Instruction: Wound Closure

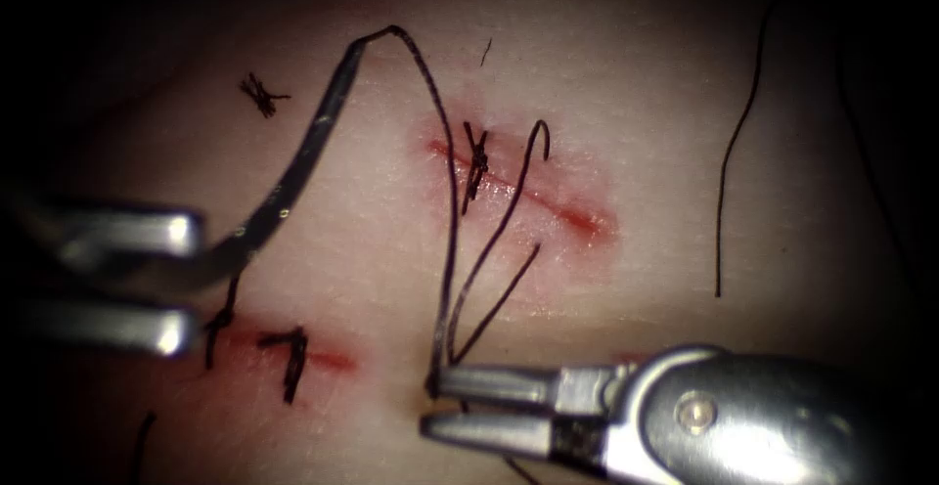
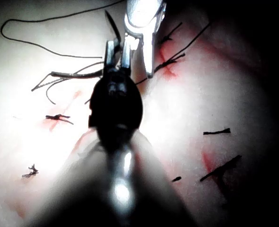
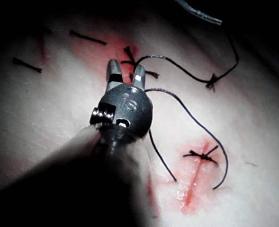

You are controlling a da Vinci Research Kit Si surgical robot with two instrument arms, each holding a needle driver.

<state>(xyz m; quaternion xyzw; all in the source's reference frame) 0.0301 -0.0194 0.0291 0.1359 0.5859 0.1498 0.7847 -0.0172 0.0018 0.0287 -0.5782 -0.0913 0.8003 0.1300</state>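
On the pale tissue a short red cut carries one dark stitch. The curved needle is out of the tissue, left of that cut. Its lower end runs between the jaws of my left tool, close under the upper one; those jaws stand apart and do not clamp it. Black thread arcs from the needle's upper end down to my right tool. That tool's jaws are slightly parted and hold nothing, and the thread bends at the upper jaw's tip and runs on. The right wrist view shows these jaws open.
A second red cut near the left tool carries dark stitches. A long loose thread lies to the right and a small cut knot at upper left. The right tool shines just beyond my left tool's jaws.
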